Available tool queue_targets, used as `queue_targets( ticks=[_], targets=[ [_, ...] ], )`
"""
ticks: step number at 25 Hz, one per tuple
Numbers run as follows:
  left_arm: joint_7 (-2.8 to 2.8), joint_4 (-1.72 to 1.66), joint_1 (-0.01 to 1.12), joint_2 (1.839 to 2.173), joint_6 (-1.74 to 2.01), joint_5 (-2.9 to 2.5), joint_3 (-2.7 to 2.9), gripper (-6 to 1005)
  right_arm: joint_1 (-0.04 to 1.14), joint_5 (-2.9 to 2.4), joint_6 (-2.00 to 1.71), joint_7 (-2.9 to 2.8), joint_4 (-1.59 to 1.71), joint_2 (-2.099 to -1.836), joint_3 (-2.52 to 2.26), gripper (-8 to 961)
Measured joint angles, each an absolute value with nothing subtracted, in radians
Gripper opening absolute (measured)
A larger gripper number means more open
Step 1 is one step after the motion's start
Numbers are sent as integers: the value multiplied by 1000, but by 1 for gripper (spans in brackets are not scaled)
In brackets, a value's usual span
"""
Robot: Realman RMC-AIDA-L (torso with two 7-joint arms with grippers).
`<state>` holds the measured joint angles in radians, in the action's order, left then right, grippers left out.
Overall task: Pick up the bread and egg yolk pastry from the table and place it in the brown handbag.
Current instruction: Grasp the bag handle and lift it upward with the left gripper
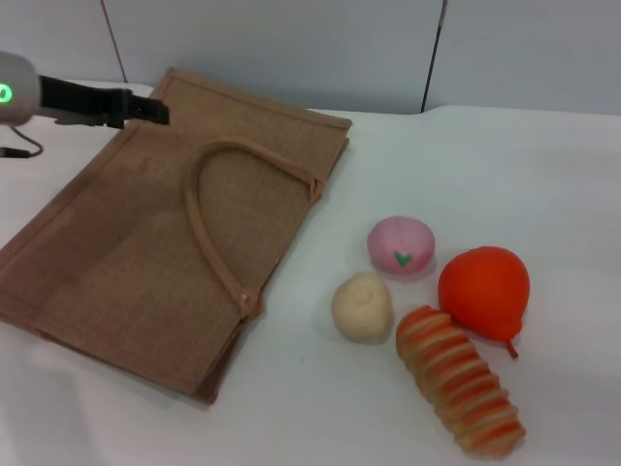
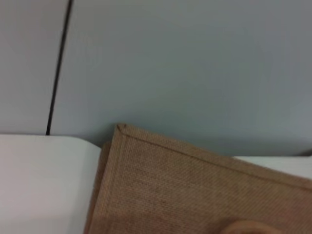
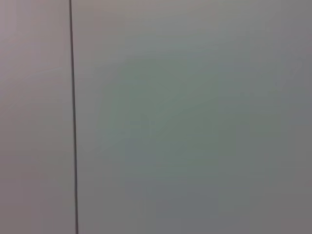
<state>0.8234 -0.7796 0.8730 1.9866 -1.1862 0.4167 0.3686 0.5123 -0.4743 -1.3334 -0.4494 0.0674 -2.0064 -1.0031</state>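
Observation:
The brown handbag (image 1: 146,252) lies flat on the left half of the white table, its loop handle (image 1: 209,228) resting on top. The left wrist view shows its far corner (image 2: 195,190). The bread (image 1: 458,381) lies at the front right, a ridged tan loaf with orange stripes. The egg yolk pastry (image 1: 362,307) sits just left of the bread, between it and the bag. My left gripper (image 1: 146,107) hovers over the bag's far left edge, pointing right, holding nothing that I can see. My right gripper is out of view.
A pink ball with a green mark (image 1: 401,244) sits behind the pastry. An orange-red pear-shaped fruit (image 1: 483,291) touches the bread's far end. A grey wall (image 1: 388,49) runs along the table's back edge. The right wrist view shows only wall (image 3: 195,122).

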Motion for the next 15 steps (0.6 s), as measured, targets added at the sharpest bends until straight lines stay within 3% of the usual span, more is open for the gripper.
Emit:
queue_targets(
  ticks=[7, 15],
  targets=[
    [822, -692, 885, 2026, -1008, 411, 555, 712, 515, -473, -1333, -450, 67, -2006, -1003, 859],
    [837, -557, 898, 2028, -854, 410, 614, 695, 516, -472, -1333, -452, 67, -2006, -1003, 859]
  ],
)
